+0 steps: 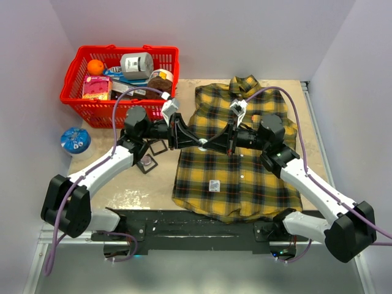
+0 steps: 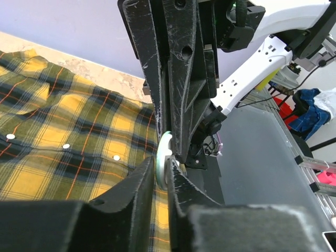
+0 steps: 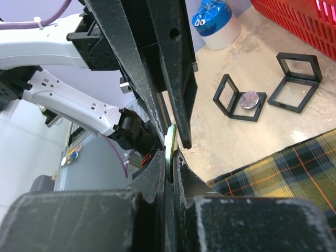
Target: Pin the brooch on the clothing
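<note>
Silver brooch is clamped by my left gripper and right gripper, tips meeting, with the shirt directly below them.

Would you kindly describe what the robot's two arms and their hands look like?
The left arm and right arm have glossy white link shells between chunky black joint housings. The left hand and right hand are matte black, each with two long, scuffed fingers. A purple cable loops along each arm.
</note>
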`<state>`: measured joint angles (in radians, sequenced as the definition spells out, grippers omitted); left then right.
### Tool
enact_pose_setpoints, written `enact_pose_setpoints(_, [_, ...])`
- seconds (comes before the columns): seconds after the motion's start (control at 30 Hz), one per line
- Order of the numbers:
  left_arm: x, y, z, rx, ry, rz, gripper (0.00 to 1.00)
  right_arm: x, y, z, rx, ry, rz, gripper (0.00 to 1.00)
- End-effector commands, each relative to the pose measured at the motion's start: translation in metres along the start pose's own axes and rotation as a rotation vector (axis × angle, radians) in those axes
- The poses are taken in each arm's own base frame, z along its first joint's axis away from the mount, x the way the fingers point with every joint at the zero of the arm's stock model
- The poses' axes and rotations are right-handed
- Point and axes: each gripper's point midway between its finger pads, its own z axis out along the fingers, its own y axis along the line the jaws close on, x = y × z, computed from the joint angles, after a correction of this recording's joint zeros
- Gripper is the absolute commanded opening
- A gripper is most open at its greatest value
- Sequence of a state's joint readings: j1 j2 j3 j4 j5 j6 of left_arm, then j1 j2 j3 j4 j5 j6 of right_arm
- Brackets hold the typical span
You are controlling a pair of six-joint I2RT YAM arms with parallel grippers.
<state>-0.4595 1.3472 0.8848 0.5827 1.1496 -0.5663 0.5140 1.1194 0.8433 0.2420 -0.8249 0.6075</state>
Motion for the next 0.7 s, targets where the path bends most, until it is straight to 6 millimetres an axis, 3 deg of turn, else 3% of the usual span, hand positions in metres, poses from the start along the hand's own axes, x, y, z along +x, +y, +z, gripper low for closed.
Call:
enact_pose_setpoints(0.0, [-0.0057,-0.0028,0.0016,0.017,-0.011,0.026,0.10,-0.0285,0.0212,-0.0015,-0.039,-0.060,-0.098,0.00])
enact_pose_setpoints(0.17, [-0.0036,-0.0040,0.0027,0.031,-0.002,0.020,0.21,-0.0329,0.0208,-0.0017,-0.029,-0.069,-0.120,0.00])
enact_pose_setpoints(0.37, [-0.0021,-0.0053,0.0038,0.039,0.003,0.014,0.27,-0.0363,0.0211,0.0000,-0.032,-0.071,-0.127,0.00])
enact_pose_setpoints(0.4, [-0.0021,-0.0057,0.0042,0.041,0.003,0.015,0.26,-0.0369,0.0218,-0.0001,-0.035,-0.072,-0.129,0.00])
enact_pose_setpoints(0.57, [-0.0029,-0.0060,0.0039,0.037,-0.005,0.022,0.02,-0.0349,0.0197,0.0003,-0.032,-0.062,-0.125,0.00])
enact_pose_setpoints(0.67, [-0.0030,-0.0064,0.0039,0.038,-0.010,0.022,0.00,-0.0323,0.0165,0.0007,-0.020,-0.055,-0.118,0.00])
